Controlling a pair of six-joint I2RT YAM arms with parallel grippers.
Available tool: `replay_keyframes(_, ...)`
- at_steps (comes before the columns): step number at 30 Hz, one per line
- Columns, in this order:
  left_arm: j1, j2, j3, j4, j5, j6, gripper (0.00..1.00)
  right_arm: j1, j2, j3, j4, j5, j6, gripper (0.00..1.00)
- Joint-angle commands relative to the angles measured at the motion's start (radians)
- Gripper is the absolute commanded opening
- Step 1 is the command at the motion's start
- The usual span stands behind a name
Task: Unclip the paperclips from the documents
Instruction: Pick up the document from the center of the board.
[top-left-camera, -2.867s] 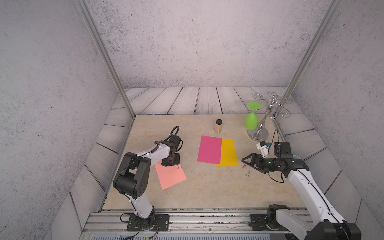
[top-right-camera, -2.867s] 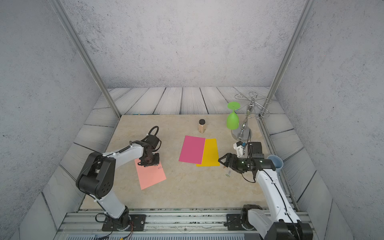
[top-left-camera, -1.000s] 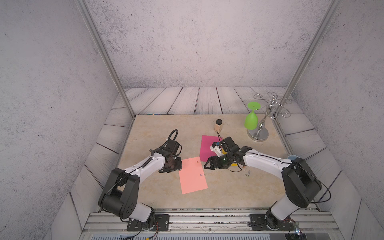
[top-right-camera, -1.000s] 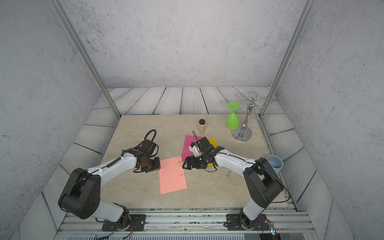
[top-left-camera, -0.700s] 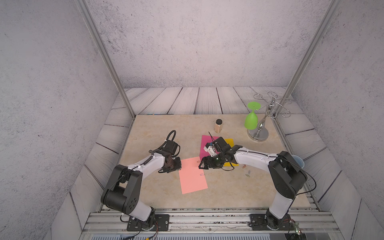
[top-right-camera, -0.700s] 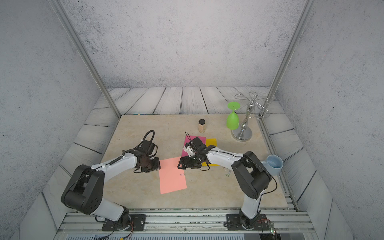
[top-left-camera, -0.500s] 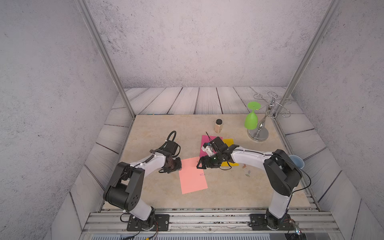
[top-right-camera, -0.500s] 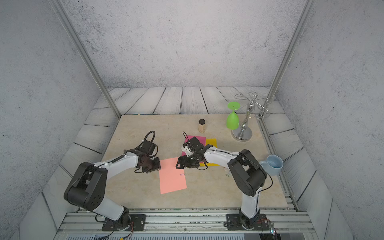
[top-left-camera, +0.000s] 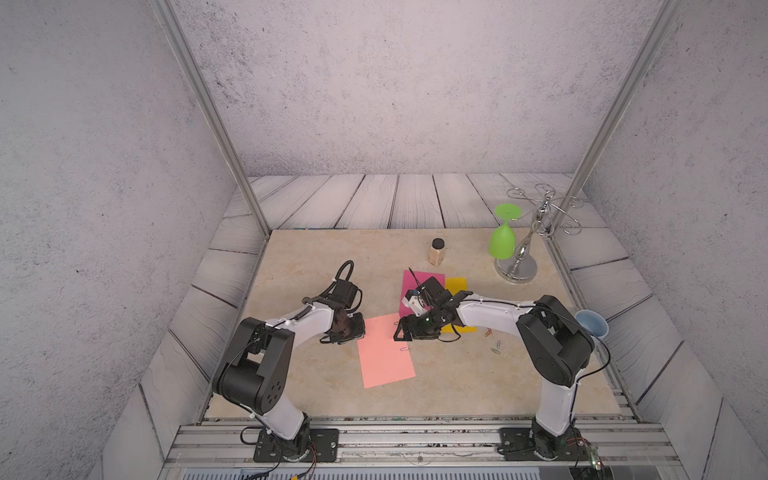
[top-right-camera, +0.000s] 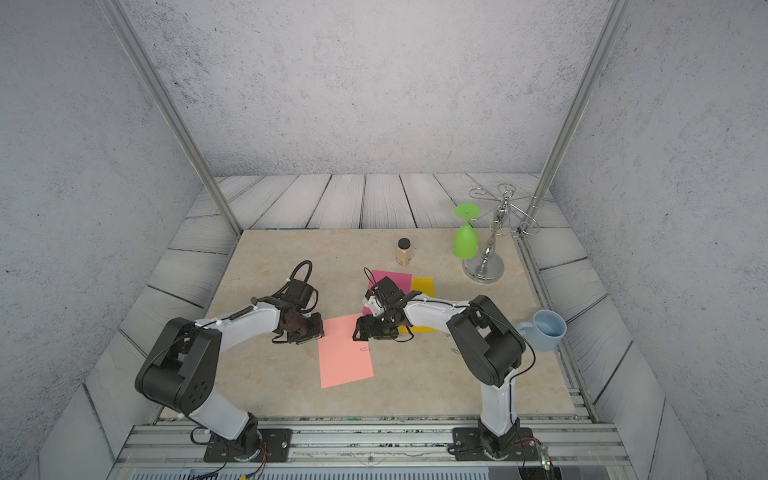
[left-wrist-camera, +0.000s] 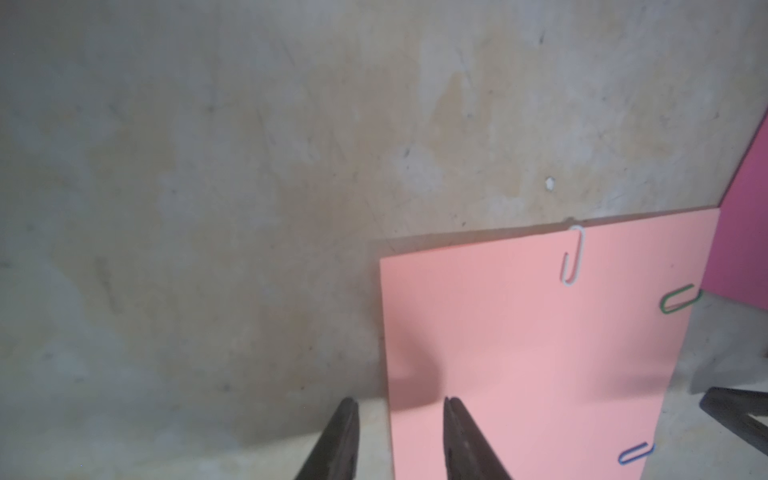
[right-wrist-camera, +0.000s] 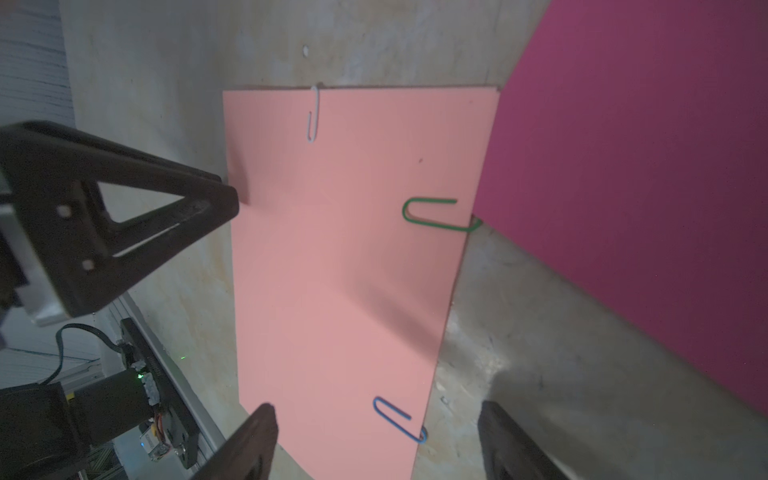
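On the salmon pink sheet's (right-wrist-camera: 340, 270) edge facing the magenta sheet (right-wrist-camera: 623, 187), the blue paperclip (right-wrist-camera: 399, 419) lies just in front of my right gripper (right-wrist-camera: 376, 411), in line with the gap between its wide-apart, empty fingers. The clip's long axis runs inward from that edge, roughly along the line between my fingertips, so I judge the wrist must turn before pinching and drawing outward. The green paperclip (right-wrist-camera: 436, 216) sits farther along this edge. My left gripper (left-wrist-camera: 400, 401), part open and holding nothing, straddles the opposite edge.
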Motion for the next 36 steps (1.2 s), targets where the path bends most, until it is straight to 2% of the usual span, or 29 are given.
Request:
replay_keyframes(1, 0.008, 0.032, 0.002, -0.012, 0.003, -0.019, 0.36, 0.006, 0.041, 0.027, -0.01, 0.017, 0.003, 0.74)
replay_keyframes(11, 0.009, 0.052, 0.011, -0.01, 0.014, -0.02, 0.3, 0.006, 0.075, 0.04, -0.007, 0.025, 0.008, 0.64)
replay_keyframes(19, 0.007, 0.061, 0.008, -0.006, 0.023, -0.018, 0.28, 0.007, 0.078, 0.044, -0.022, 0.053, 0.013, 0.46)
replay_keyframes(36, 0.007, 0.076, 0.012, -0.007, 0.041, -0.016, 0.28, 0.008, 0.12, 0.072, -0.075, 0.078, 0.008, 0.41)
